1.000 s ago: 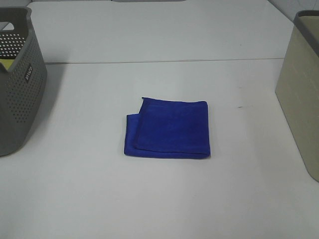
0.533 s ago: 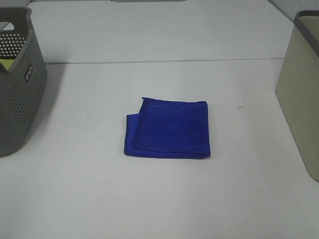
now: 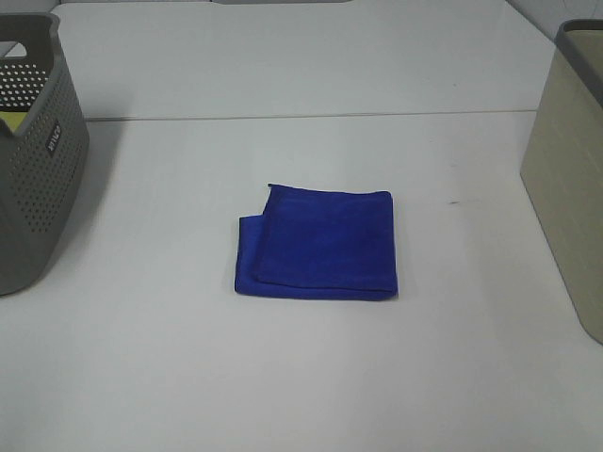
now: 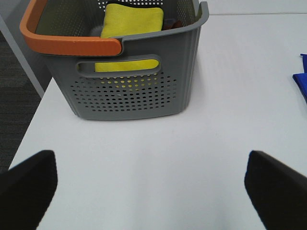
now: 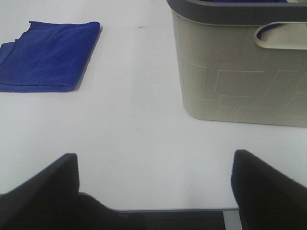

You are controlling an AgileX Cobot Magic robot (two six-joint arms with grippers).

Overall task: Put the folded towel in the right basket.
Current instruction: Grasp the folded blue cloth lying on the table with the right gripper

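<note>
- My left gripper (image 4: 152,184) stands wide with nothing between its jaws. My right gripper (image 5: 156,184) is a little less wide and just as empty.
- The blue folded towel (image 3: 318,243) lies flat near the middle of the white table (image 3: 301,395). Neither gripper touches it.
- The beige basket (image 3: 570,179), my target, stands at about 3 o'clock from the towel and well apart from it.
- The grey perforated basket (image 3: 38,160) sits at about 10 o'clock from the towel with a yellow cloth (image 4: 132,21) inside. It is no part of this job.
- As I judge it, no part of the task is done yet: the towel is neither gripped nor lifted.
- What is left is to reach it, pinch it, lift it, carry it toward 3 o'clock and release it over the rim. My right gripper looks the better placed.
</note>
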